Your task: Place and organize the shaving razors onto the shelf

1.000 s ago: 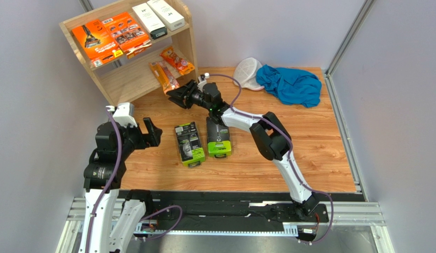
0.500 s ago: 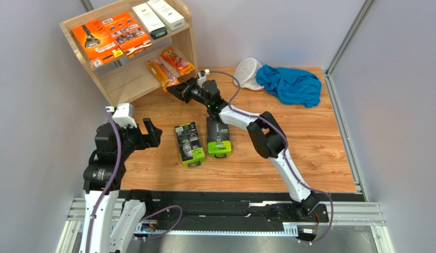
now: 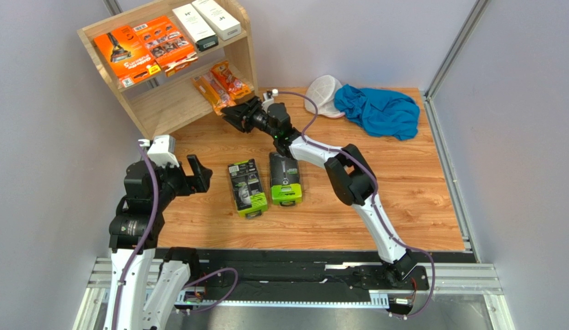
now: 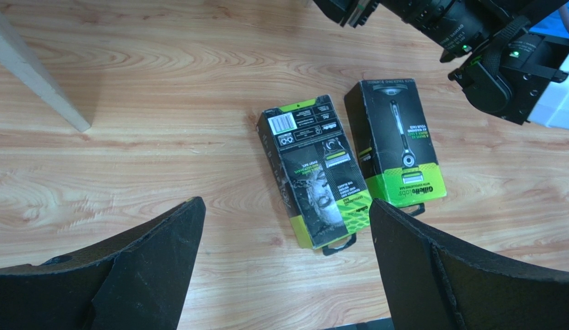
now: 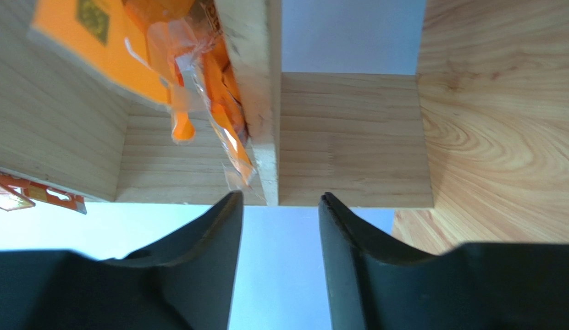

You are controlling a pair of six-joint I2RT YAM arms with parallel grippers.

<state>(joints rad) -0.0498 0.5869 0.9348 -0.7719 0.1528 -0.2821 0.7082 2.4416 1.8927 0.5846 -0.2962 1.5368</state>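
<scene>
At the table's [image 3: 404, 206] left, my left gripper [image 3: 199, 172] hangs wide open and empty. My right gripper [image 3: 233, 115] is up at the shelf's [image 3: 159, 103] lower tier beside the small orange packets [image 3: 221, 84], jaws partly apart with nothing between. The left black-and-lime pack [image 3: 247, 187] and right black-and-lime pack [image 3: 285, 177] lie side by side, long axes roughly base-to-shelf, just right of my left gripper, so I reckon the left arm is nearer for the next pick.
</scene>
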